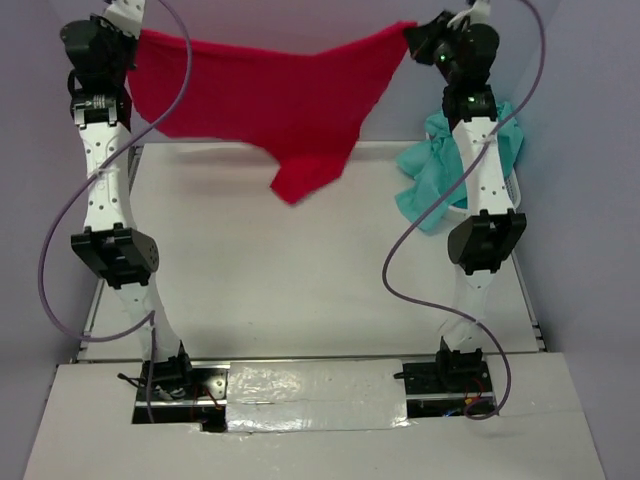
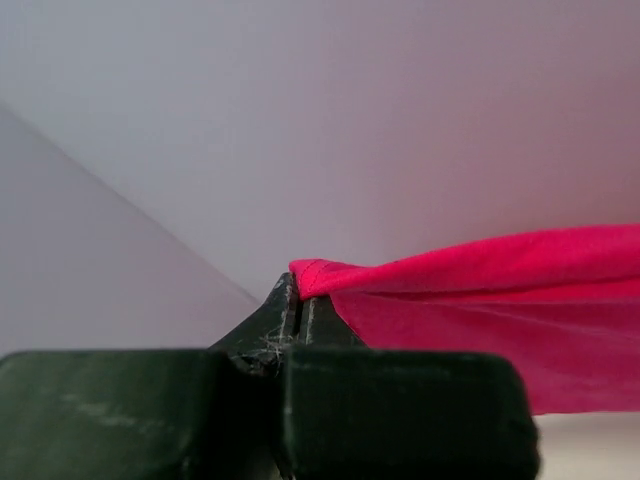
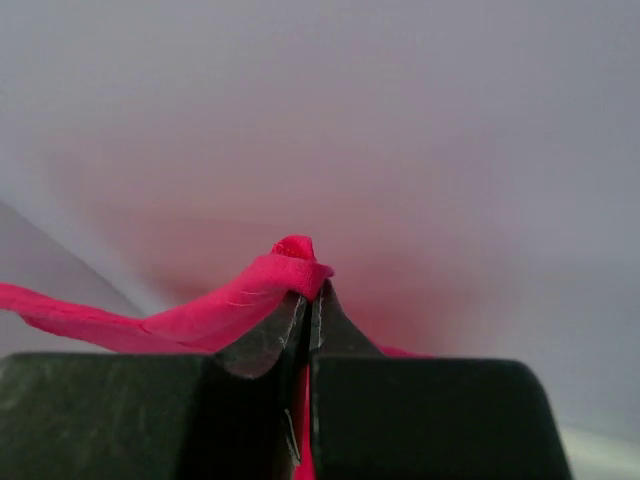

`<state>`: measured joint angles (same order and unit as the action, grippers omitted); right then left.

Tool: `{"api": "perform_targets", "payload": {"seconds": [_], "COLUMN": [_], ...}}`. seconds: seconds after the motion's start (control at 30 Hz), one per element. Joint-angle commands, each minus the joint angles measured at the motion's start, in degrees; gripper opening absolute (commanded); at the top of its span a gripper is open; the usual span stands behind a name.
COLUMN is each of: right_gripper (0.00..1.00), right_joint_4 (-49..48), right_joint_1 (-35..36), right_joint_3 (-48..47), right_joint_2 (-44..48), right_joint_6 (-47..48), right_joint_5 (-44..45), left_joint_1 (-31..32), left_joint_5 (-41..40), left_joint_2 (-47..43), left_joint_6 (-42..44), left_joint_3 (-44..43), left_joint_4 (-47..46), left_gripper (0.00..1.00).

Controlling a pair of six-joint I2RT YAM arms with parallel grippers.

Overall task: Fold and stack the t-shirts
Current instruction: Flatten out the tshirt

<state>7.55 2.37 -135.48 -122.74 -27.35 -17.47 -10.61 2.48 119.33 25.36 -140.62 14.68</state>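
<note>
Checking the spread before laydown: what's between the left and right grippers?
The crimson t-shirt, stretched across the gap, one end pinched in the left gripper, the other in the right gripper. Top view shows it.

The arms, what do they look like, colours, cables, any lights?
The left arm and right arm have white segments with black joint housings. A purple cable loops along each. Small green lights glow on the right arm's upper joint. The left gripper and right gripper have dark, tapered fingers on blocky black bodies.
</note>
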Motion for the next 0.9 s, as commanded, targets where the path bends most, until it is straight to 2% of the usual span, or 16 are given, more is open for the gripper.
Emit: {"api": "perform_targets", "payload": {"seconds": [0.0, 0.1, 0.13, 0.2, 0.3, 0.33, 0.4, 0.43, 0.53, 0.57, 0.6, 0.63, 0.7, 0.73, 0.77, 0.87], "right_gripper": [0.0, 0.0, 0.0, 0.0, 0.0, 0.0, 0.0, 0.0, 0.0, 0.0, 0.0, 0.0, 0.0, 0.0, 0.0, 0.0], "right_joint_4": [-13.9, -16.2, -17.2, -18.1, -18.5, -18.9, -19.8, -19.8, -16.4, -14.9, -11.6, -10.3, -7.7, -5.9, -4.5, 2.3], "right_joint_1": [1.5, 1.5, 1.6, 1.8, 2.8, 3.7, 4.4, 4.7, 7.8, 8.8, 11.4, 12.8, 17.1, 18.2, 19.2, 22.5], "right_joint_3": [-13.2, -7.4, -0.1, 6.7, 22.2, 31.5, 41.2, 50.8, 68.3, 72.2, 75.9, 83.1, 89.7, 95.3, 97.4, 104.2], "right_joint_2": [6.9, 11.3, 13.5, 19.7, 26.8, 32.4, 38.7, 45.2, 55.6, 61.9, 65.0, 68.1, 77.3, 80.2, 85.5, 91.7], "right_joint_6": [3.3, 5.6, 6.3, 8.3, 13.2, 14.4, 16.3, 17.8, 21.7, 22.3, 22.2, 21.9, 19.3, 18.0, 15.0, 8.8], "right_joint_5": [-0.5, -0.8, -1.1, -1.9, -2.8, -2.7, -3.3, -3.4, -2.7, -2.1, -2.0, -2.1, -1.3, -1.0, -0.5, 0.1], "left_joint_1": [-1.9, -1.6, -1.7, -1.6, -1.7, -1.7, -1.9, -1.9, -2.0, -2.2, -2.2, -2.4, -2.6, -2.7, -2.7, -2.9], "left_joint_5": [3.6, 5.5, 7.0, 8.5, 10.1, 10.3, 10.4, 10.2, 9.5, 9.0, 7.5, 6.9, 6.0, 6.0, 5.7, 4.2], "left_joint_2": [-6.1, -11.9, -13.1, -15.3, -18.8, -21.6, -24.5, -25.8, -31.5, -34.9, -36.8, -38.5, -42.8, -44.5, -45.1, -47.0], "left_joint_6": [-1.6, -0.1, 0.6, 2.6, 7.2, 8.5, 13.9, 15.4, 21.9, 23.2, 25.3, 26.2, 28.5, 28.9, 29.2, 29.2], "left_joint_3": [0.4, 8.4, 13.0, 15.3, 24.4, 27.0, 32.4, 37.3, 48.1, 51.6, 58.5, 61.6, 69.2, 71.2, 73.1, 79.7], "left_joint_4": [-10.2, -12.0, -11.9, -9.9, -5.5, -4.0, -1.5, 1.8, 8.6, 11.6, 12.6, 13.7, 19.8, 22.3, 26.2, 31.0], "left_gripper": [0.0, 0.0, 0.0, 0.0, 0.0, 0.0, 0.0, 0.0, 0.0, 0.0, 0.0, 0.0, 0.0, 0.0, 0.0, 0.0]}}
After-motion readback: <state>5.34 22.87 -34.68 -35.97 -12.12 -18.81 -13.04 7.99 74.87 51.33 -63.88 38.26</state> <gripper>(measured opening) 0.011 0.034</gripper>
